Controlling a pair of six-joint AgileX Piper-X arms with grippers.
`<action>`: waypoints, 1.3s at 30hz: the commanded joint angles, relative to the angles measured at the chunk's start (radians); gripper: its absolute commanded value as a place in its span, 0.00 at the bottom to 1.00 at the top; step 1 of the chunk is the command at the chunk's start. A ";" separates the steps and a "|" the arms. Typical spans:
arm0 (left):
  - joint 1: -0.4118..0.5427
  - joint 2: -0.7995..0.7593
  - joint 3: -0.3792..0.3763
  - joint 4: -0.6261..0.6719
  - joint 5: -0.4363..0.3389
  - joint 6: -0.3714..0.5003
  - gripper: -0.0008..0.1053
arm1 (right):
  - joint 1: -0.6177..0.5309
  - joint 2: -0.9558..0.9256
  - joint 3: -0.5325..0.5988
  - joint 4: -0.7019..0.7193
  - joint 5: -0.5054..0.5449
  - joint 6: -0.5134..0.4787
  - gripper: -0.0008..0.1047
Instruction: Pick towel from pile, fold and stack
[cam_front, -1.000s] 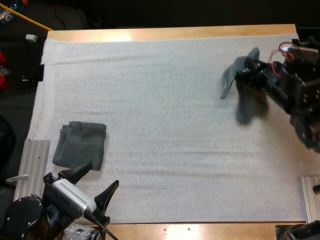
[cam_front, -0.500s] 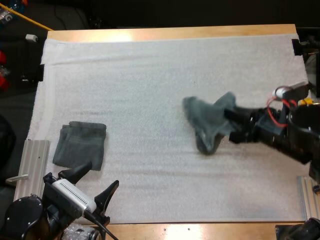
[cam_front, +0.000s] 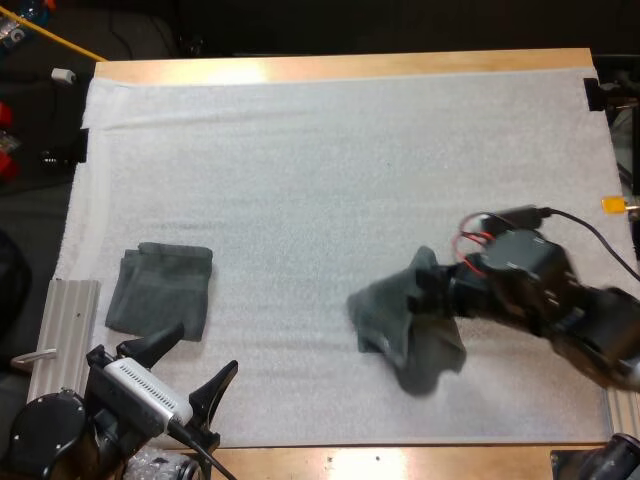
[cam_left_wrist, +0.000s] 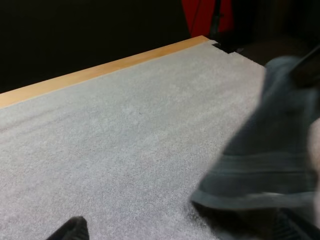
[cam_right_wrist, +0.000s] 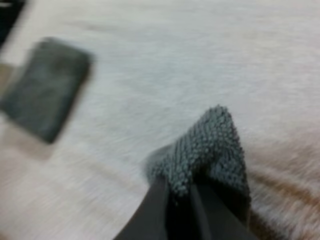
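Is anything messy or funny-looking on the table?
Only the crumpled towel: it is bunched and lopsided in the right jaws, over the mat's near side. The folded towel lies flat and tidy.

The crumpled towel, dark grey-green, hangs bunched from my right pincer, low over the mat, right of centre. The folded towel lies flat at the mat's near-left side.

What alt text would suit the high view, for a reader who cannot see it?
The right gripper holds a crumpled grey-green towel at the near right part of the white mat. A folded towel lies at the mat's near left, beside the open left gripper.
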 joint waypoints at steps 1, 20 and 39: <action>-0.003 0.003 -0.008 0.004 0.007 -0.009 0.67 | -0.015 0.030 -0.004 -0.055 0.024 -0.015 0.01; -0.003 0.003 -0.008 0.004 0.007 -0.009 0.67 | -0.276 0.310 -0.037 -0.378 0.116 -0.018 0.28; -0.003 0.003 -0.008 0.004 0.007 -0.009 0.67 | -0.275 0.112 -0.118 0.089 0.011 -0.078 0.68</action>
